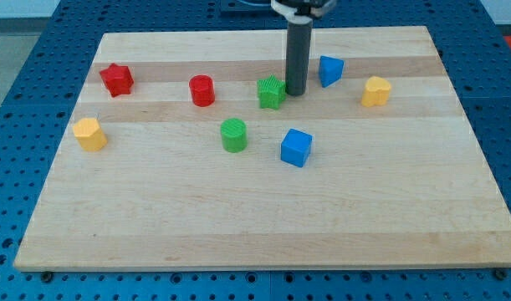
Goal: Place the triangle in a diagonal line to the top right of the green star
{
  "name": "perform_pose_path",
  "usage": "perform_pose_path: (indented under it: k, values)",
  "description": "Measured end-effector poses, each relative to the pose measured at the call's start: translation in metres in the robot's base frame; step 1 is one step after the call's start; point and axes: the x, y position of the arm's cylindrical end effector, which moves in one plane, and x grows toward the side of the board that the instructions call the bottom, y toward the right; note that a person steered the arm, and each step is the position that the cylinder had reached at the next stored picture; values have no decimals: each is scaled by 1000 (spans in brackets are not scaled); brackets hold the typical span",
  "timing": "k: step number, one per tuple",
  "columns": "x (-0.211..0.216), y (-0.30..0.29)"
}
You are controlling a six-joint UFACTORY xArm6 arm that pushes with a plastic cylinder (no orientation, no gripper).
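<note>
The green star (272, 92) lies at the board's upper middle. The blue triangle (329, 70) lies up and to the right of it, a short way off. My tip (295, 92) rests on the board just right of the green star, almost touching it, and down-left of the blue triangle. The rod rises straight up from there to the view's top.
A red star (117, 79) and a yellow block (89, 134) lie at the left. A red cylinder (202, 90), a green cylinder (234, 135) and a blue cube (296, 147) lie in the middle. A yellow heart-like block (375, 91) lies at the right. The wooden board (263, 226) sits on a blue pegboard.
</note>
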Motion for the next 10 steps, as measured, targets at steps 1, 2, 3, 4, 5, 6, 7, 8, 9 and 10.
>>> perform_pose_path:
  k: [1,2,3,4,5,6,7,8,9,10]
  values:
    - [8,18]
    - [-17,47]
    - [-56,53]
    - [-86,44]
    - [-69,45]
    - [-44,69]
    - [-46,118]
    - [-72,134]
    - [-94,84]
    - [-107,18]
